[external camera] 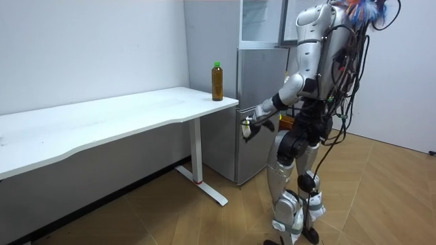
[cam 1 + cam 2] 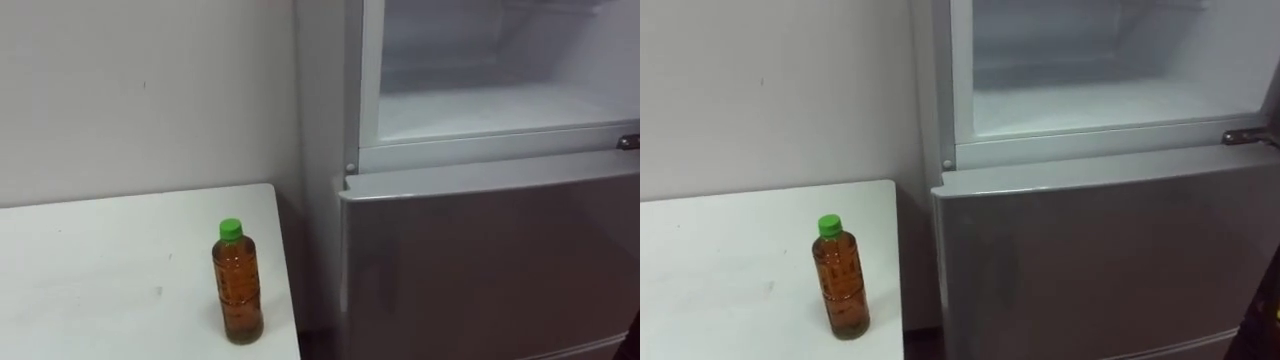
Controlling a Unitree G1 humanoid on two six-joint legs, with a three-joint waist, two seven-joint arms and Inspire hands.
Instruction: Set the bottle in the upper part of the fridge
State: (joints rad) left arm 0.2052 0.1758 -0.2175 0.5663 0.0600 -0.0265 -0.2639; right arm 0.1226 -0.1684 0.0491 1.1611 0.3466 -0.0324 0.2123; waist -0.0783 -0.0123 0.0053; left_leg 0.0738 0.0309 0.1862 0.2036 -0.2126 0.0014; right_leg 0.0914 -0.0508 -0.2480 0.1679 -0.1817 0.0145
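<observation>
An amber plastic bottle with a green cap [image 2: 238,285] is standing upright at lower centre on the white table [image 2: 100,270], beside the grey fridge [image 2: 480,260], whose upper compartment [image 2: 490,100] is gaping open. At the room view's centre the left hand [image 1: 249,128] is hovering empty; it is wide open.

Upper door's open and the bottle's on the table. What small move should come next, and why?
Probably raise the left hand toward the bottle. The bottle stands upright and untouched near the corner of the table, while that hand hangs lower than the tabletop, in front of the lower fridge door. The upper compartment is already open, so grasping the bottle likely comes first.
</observation>
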